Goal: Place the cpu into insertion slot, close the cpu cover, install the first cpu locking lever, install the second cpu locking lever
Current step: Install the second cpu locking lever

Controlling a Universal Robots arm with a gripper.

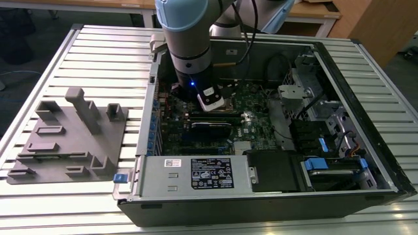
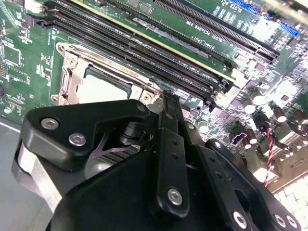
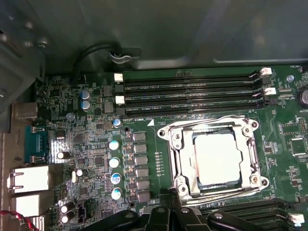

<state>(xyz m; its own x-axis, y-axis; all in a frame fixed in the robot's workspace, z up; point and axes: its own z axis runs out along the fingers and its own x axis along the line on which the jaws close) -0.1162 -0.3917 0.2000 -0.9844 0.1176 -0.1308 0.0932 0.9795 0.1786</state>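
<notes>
One cpu [image 3: 217,159] seated in socket, cpu cover [image 3: 179,153] closed over it

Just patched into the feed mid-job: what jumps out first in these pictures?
The open computer case on the slatted table, with the arm reaching down into it over the motherboard. In the first wrist view, the cpu sits in its socket with the cpu cover framing it, just beyond the gripper.

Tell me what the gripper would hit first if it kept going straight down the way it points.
Most likely the cpu cover at its near edge, closed over the cpu; the gripper hangs right by it, though depth is hard to judge.
</notes>
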